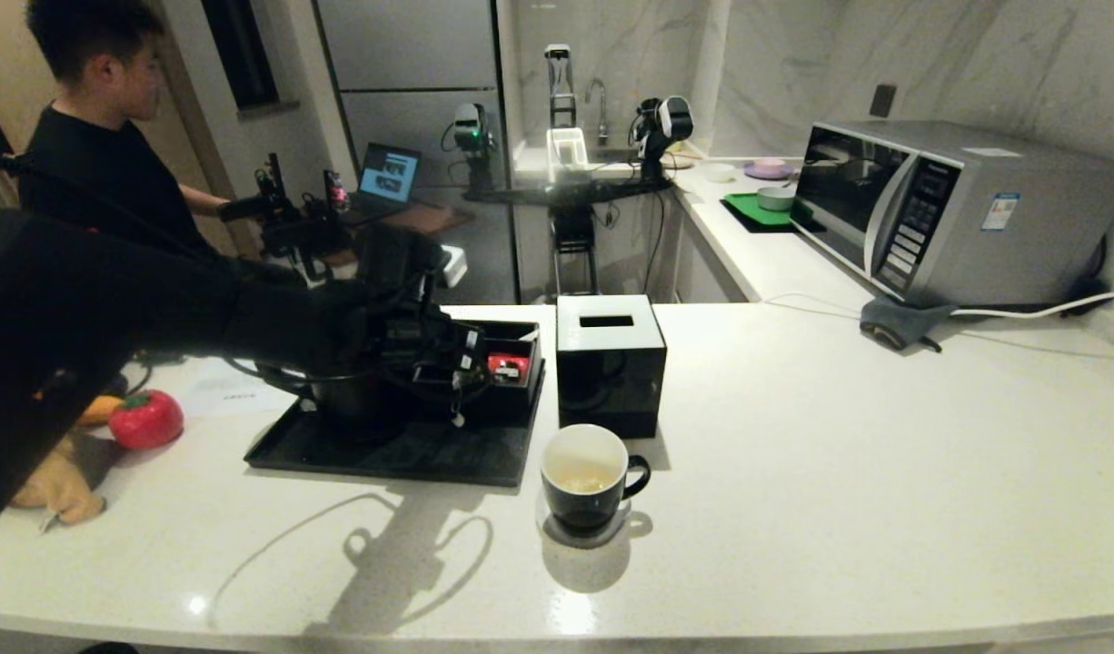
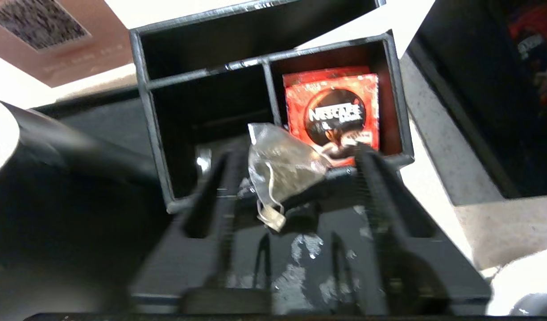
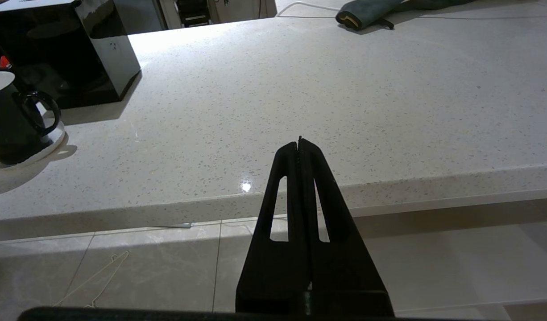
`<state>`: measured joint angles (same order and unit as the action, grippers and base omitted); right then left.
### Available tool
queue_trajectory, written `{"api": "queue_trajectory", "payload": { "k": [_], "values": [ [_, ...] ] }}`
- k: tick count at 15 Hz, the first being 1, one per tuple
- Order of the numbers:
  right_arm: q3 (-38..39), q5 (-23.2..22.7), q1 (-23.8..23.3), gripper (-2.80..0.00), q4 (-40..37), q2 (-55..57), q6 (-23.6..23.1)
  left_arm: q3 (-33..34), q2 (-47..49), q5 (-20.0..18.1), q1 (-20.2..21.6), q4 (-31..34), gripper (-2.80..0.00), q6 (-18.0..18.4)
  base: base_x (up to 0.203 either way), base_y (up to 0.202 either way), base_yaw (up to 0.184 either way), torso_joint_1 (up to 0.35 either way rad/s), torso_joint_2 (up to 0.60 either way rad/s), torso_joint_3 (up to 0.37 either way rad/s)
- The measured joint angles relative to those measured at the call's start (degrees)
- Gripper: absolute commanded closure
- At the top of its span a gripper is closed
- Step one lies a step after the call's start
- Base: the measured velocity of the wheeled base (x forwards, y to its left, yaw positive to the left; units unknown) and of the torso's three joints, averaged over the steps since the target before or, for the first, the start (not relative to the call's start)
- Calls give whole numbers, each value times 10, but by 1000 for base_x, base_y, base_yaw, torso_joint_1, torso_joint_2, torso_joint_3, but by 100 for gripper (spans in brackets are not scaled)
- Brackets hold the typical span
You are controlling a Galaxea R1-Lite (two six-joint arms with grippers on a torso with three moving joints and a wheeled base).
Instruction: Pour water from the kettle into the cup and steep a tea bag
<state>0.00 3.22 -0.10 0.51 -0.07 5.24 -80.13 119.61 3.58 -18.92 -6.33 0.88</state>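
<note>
Left wrist view shows my left gripper (image 2: 296, 178) spread wide around the tea bag (image 2: 282, 167), which sits right between its fingers. My right gripper (image 3: 300, 147) is closed, parked by the desk (image 3: 300, 80).

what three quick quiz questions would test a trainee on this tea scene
1. True or false: the right gripper is shut and holds nothing.
2. What lies between the open left gripper and the divided box? A) tea bag B) spoon C) lemon
3. What fills the compartment next to the tea bag?

Key: 1 true. 2 A. 3 a red packet.
</note>
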Motion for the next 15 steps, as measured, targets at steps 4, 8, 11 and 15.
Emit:
{"api": "queue_trajectory", "payload": {
  "k": [4, 8, 11, 15],
  "values": [
    [0, 0, 0, 0, 0, 0, 0, -24, 17, -2, 9, 2, -280, 21, 0, 0, 0, 0, 0, 0],
    [0, 0, 0, 0, 0, 0, 0, -38, 34, -5, 11, 1, -280, 22, 0, 0, 0, 0, 0, 0],
    [0, 0, 0, 0, 0, 0, 0, -51, 48, -8, 11, 1, -280, 25, 0, 0, 0, 0, 0, 0],
    [0, 0, 0, 0, 0, 0, 0, -54, 62, -17, 11, 1, -280, 32, 0, 0, 0, 0, 0, 0]
  ]
}}
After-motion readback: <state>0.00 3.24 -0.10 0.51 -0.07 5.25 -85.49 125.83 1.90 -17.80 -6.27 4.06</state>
